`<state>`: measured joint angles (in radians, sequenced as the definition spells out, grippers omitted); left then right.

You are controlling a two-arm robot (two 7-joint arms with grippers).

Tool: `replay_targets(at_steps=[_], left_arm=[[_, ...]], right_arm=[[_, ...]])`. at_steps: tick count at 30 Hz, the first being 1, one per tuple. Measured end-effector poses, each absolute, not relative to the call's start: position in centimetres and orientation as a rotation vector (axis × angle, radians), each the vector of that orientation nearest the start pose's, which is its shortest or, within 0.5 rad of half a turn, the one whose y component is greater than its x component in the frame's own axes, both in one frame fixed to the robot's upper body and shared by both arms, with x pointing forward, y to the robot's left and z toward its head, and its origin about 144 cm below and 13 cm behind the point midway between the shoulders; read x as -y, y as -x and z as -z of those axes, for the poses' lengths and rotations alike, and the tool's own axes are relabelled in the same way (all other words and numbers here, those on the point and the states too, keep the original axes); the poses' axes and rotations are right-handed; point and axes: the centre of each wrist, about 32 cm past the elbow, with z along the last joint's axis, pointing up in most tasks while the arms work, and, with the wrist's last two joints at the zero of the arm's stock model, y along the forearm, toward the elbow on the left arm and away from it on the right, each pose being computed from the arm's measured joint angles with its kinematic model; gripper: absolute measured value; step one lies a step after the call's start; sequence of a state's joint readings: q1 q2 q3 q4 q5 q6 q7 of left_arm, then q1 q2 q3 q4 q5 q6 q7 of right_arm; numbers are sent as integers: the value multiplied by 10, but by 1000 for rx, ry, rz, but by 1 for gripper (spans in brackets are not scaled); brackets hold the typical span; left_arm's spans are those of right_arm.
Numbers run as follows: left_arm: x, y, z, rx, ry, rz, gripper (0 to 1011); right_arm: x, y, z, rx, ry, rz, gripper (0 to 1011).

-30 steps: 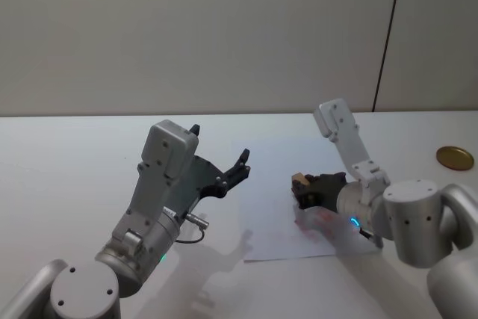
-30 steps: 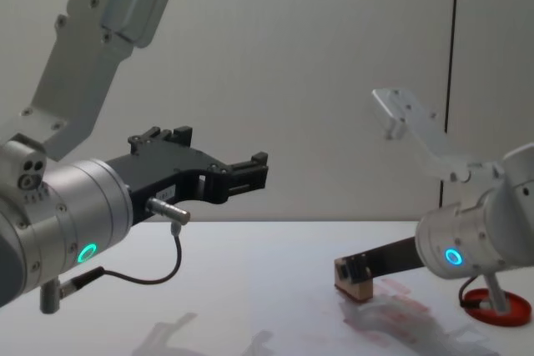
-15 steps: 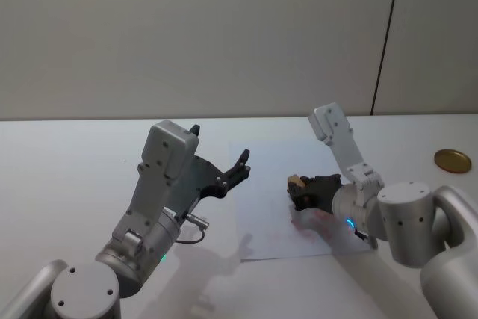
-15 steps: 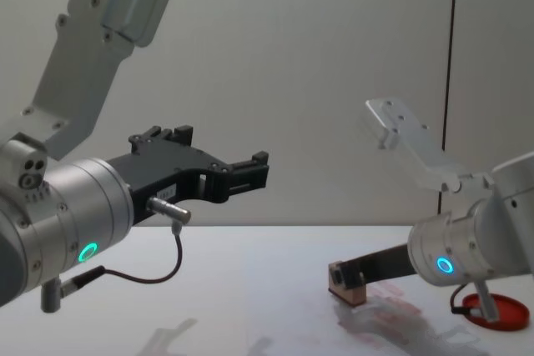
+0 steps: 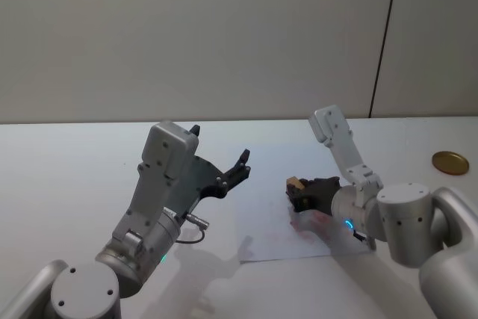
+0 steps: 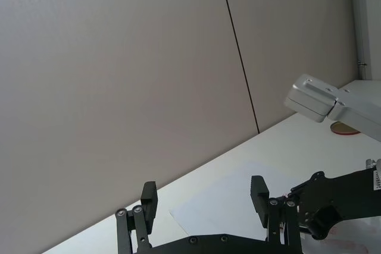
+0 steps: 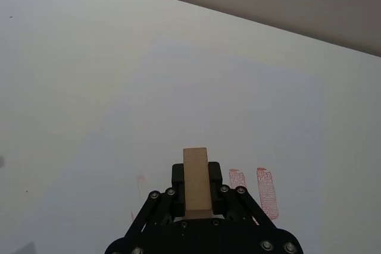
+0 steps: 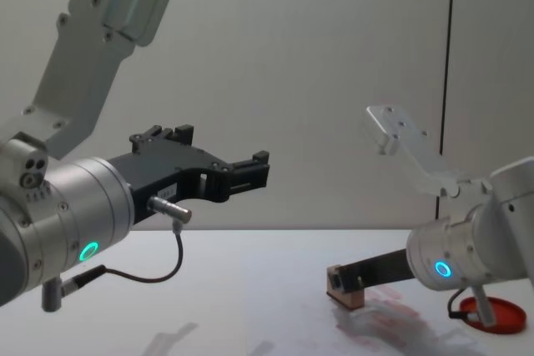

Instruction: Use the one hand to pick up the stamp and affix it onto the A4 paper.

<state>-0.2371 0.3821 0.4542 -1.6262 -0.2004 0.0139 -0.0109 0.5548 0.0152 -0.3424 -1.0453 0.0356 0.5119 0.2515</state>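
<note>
My right gripper [image 5: 300, 190] is shut on the stamp [image 5: 296, 183], a small tan wooden block. It holds the stamp low over the A4 paper [image 5: 267, 218], near the sheet's right half. In the right wrist view the stamp [image 7: 196, 181] stands between the black fingers of the right gripper [image 7: 196, 173], with faded red prints [image 7: 266, 191] on the A4 paper [image 7: 238, 105] just beside it. From the chest the stamp [image 8: 342, 286] hangs very close to the sheet; I cannot tell whether it touches. My left gripper [image 5: 220, 146] is open and empty, raised above the table left of the paper.
A flat round ink pad [image 5: 450, 160] lies at the far right of the white table [image 5: 67, 162]; it looks red in the chest view [image 8: 498, 315]. The left arm's body [image 8: 67, 223] and dangling cable [image 8: 158, 273] hang over the table's left side.
My right gripper has shifted a little to the left and lower over the paper with the stamp in it. The left arm has not moved.
</note>
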Motion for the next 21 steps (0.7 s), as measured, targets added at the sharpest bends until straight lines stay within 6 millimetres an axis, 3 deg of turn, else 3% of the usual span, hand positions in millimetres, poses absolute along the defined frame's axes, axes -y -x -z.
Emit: replay_targets(at_steps=[21], left_arm=[[-198, -492, -1204, 268, -61, -1124, 993]], right_arm=[[138, -608, -1206, -249, 485, 1037, 216]])
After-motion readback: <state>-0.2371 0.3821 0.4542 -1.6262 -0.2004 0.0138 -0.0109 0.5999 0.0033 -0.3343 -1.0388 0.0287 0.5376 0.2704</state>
